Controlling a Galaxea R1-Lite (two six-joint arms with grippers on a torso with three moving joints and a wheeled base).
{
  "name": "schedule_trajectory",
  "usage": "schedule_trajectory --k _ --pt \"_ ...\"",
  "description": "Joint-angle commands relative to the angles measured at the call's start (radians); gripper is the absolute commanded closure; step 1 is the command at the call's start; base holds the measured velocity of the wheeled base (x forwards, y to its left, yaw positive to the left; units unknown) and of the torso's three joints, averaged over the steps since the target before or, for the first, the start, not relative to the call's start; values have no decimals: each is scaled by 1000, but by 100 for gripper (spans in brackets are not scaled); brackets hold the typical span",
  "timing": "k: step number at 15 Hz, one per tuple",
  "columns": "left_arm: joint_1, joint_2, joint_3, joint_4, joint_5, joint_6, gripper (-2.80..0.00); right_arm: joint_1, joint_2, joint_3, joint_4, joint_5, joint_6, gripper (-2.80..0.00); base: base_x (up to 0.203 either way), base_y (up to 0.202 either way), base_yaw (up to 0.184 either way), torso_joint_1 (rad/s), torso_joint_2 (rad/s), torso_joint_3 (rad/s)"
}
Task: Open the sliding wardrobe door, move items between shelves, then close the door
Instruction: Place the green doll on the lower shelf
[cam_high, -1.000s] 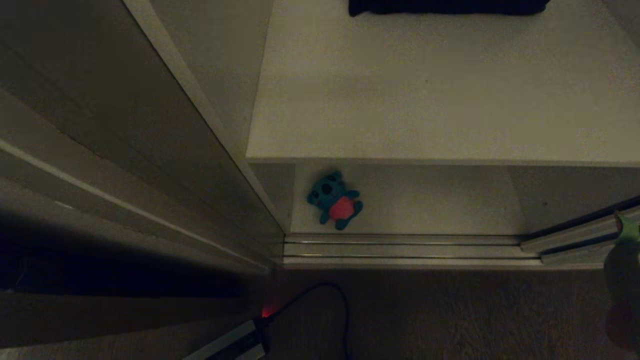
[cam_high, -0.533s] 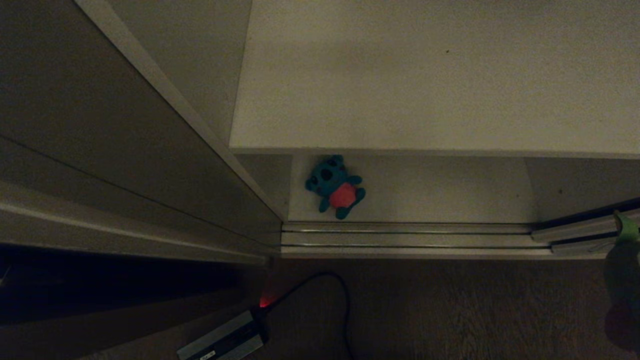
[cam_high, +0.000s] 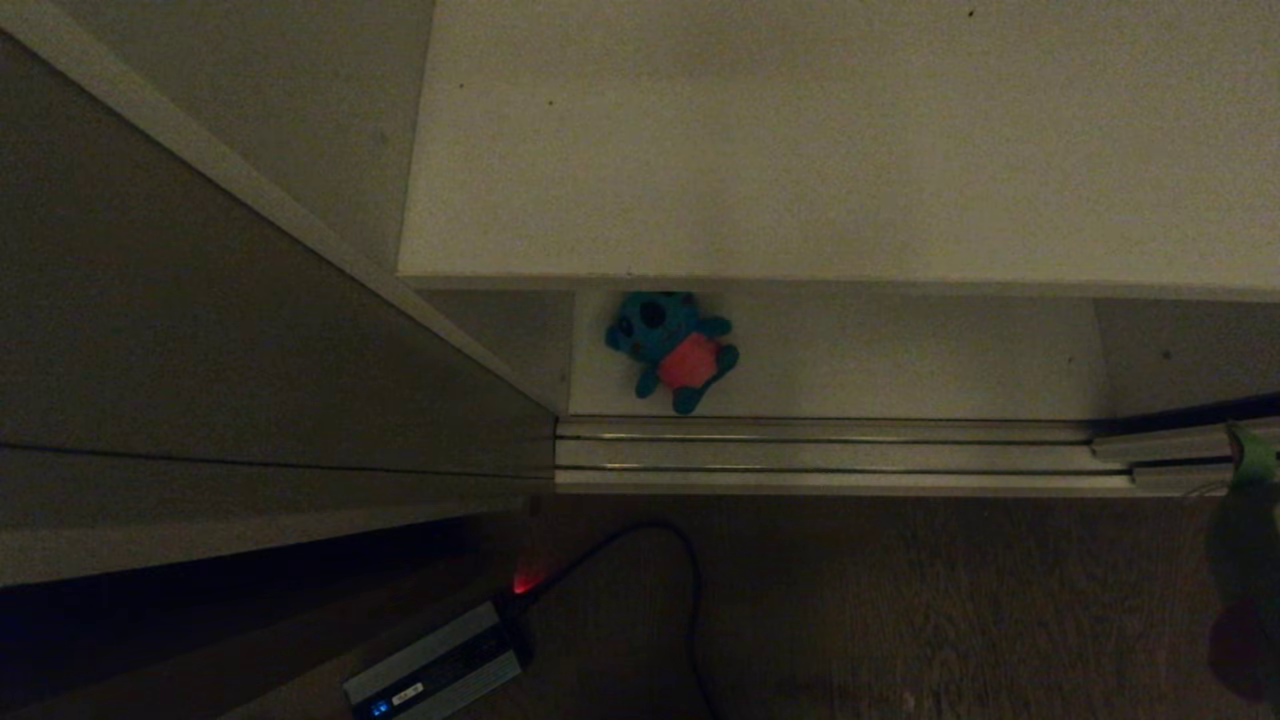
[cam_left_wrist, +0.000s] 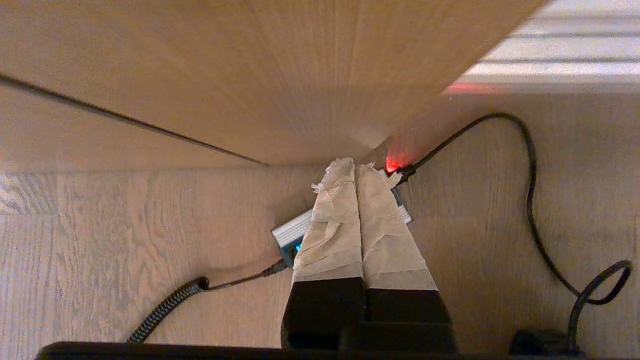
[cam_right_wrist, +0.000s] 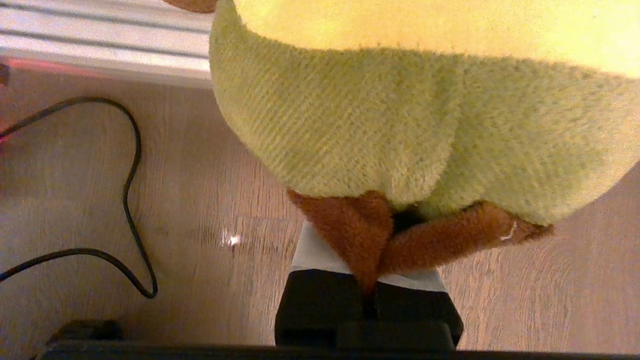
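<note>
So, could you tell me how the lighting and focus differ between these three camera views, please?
Head view: dim and murky, the teal monster plush showing colour, deep shadow at lower left. Left wrist view: warm, bright, a red glow by the cable. Right wrist view: the avocado plush fills the frame, its top overexposed, floor slightly blurred.

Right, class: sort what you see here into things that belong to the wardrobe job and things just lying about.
Part of the job:
- teal monster on the lower shelf
- avocado toy, held in the right gripper
- upper shelf
- sliding wardrobe door
- floor track
- left gripper, shut, holding nothing

Just lying about:
- grey box
- black cable
</note>
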Motion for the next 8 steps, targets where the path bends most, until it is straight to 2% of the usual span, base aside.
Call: schedule_trajectory --k 1,5,8 --pt "0 -2 0 -1 1 0 0 0 2 5 0 0 -1 0 0 0 0 2 -2 -196" --pt "0 -2 2 -5 1 -1 0 0 2 5 0 0 -1 0 0 0 0 2 -1 -183" --pt "0 -2 2 -7 1 -6 0 0 2 3 0 0 -1 0 0 0 0 2 -1 -56"
